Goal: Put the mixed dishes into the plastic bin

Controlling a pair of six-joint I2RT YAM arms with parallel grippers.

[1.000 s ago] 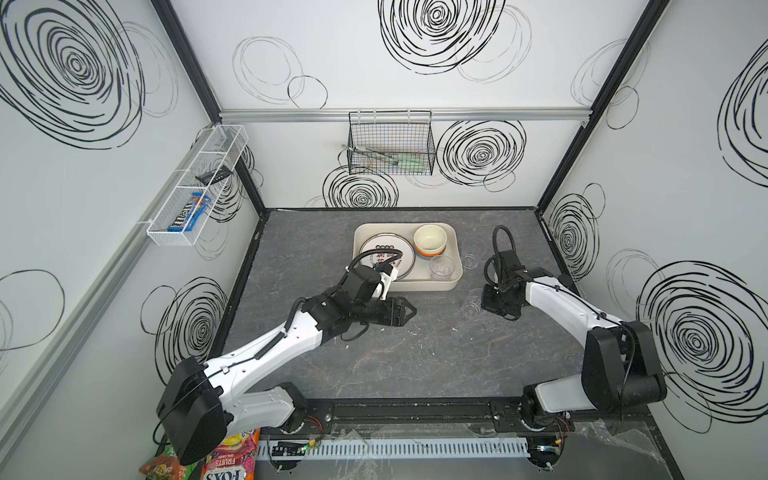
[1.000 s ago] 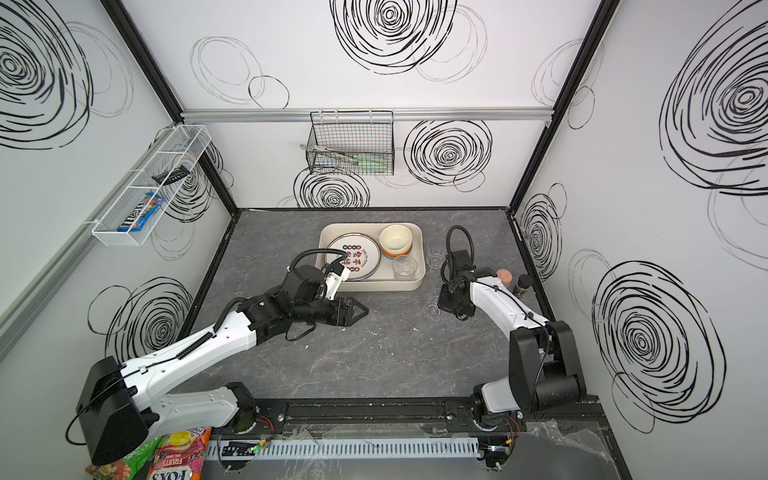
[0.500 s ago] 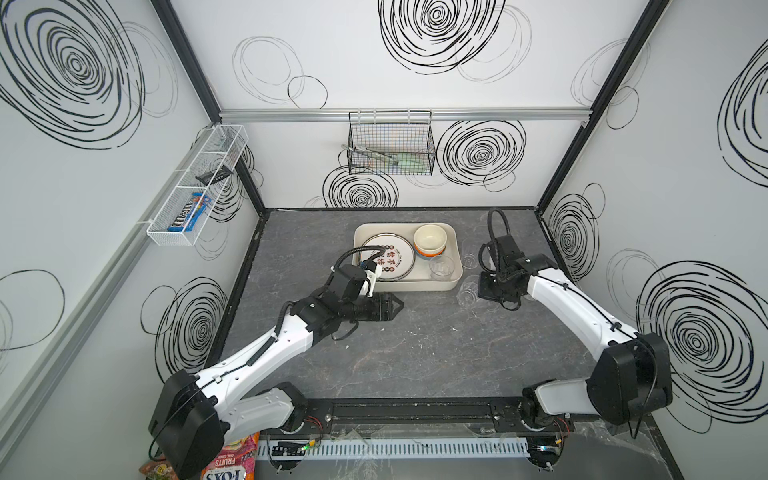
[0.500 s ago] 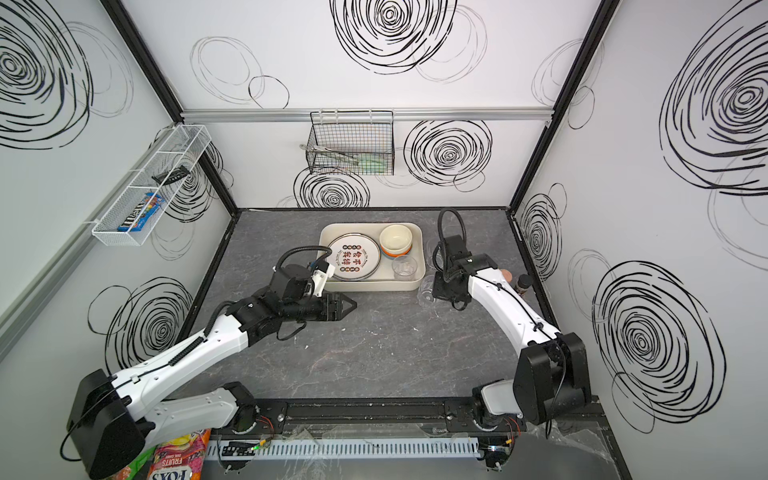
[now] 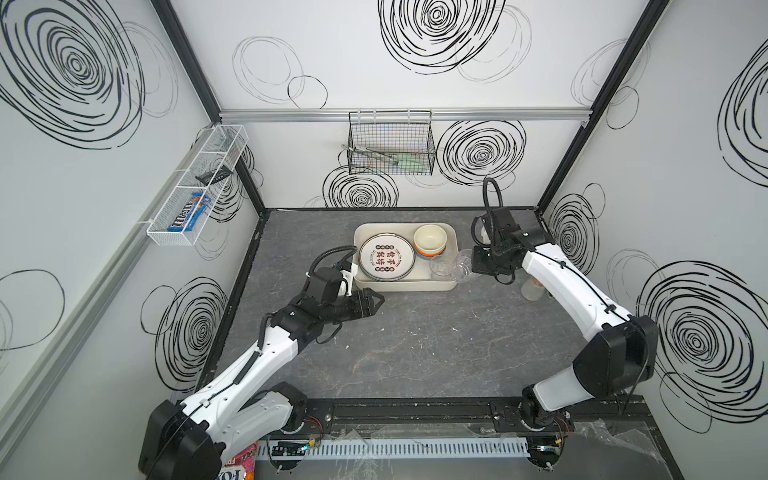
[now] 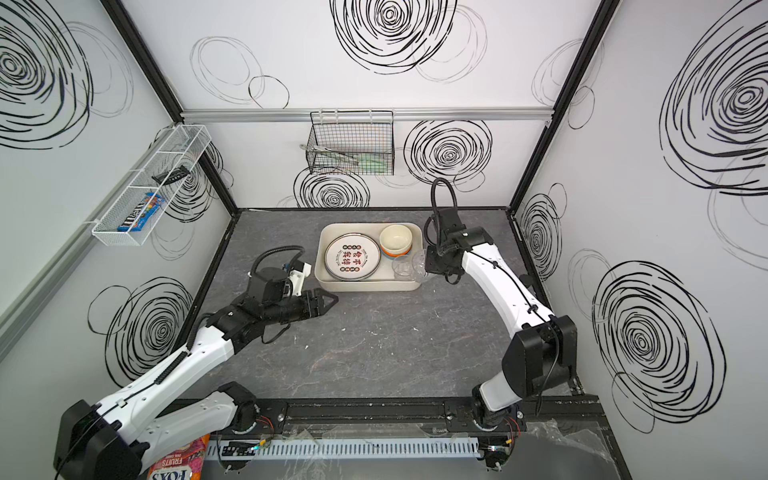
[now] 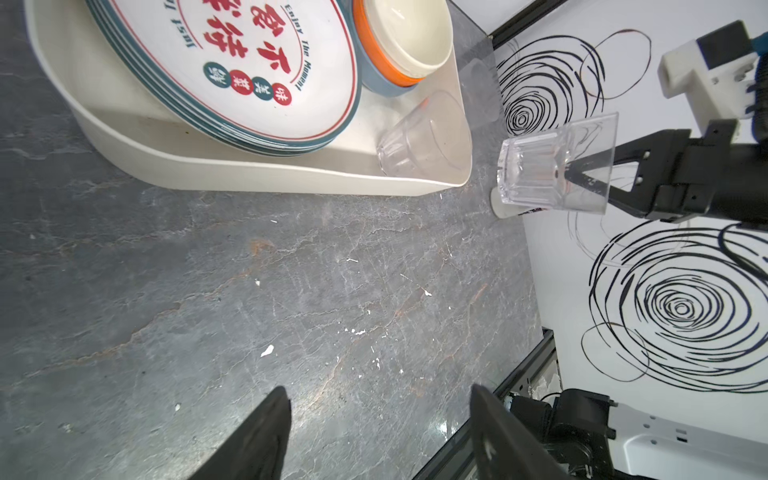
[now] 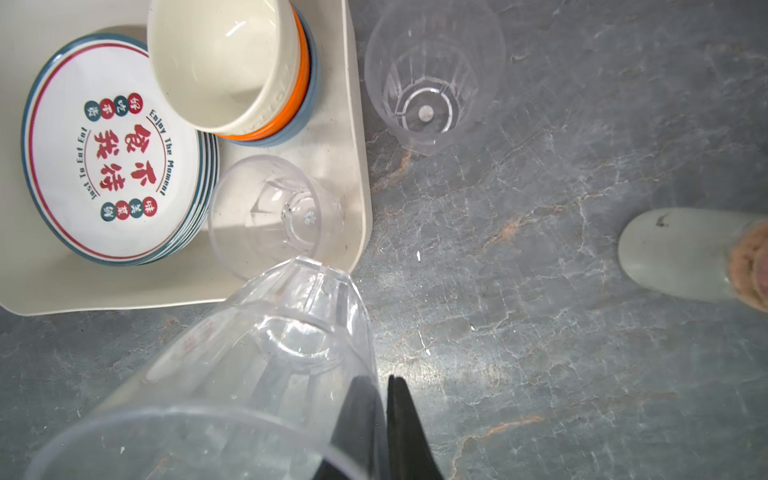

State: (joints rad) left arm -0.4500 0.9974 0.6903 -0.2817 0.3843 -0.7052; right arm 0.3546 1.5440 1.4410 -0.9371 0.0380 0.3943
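Carrying one clear cup point(image 8: 266, 345): our right gripper point(image 8: 376, 386) is pinching its wall, jaws nearly closed. The plastic bin point(image 8: 360, 158) is lying just ahead of the fingertips. We are advising a lift over its rim, landing beside the binned cup point(image 8: 266, 216); left gripper point(image 7: 378, 392) is hanging open, empty.

Right tool point(image 7: 567, 171) brought clear cup point(image 7: 528, 174) to bin point(image 5: 405, 286); left tool point(image 5: 380, 300) withdrew.
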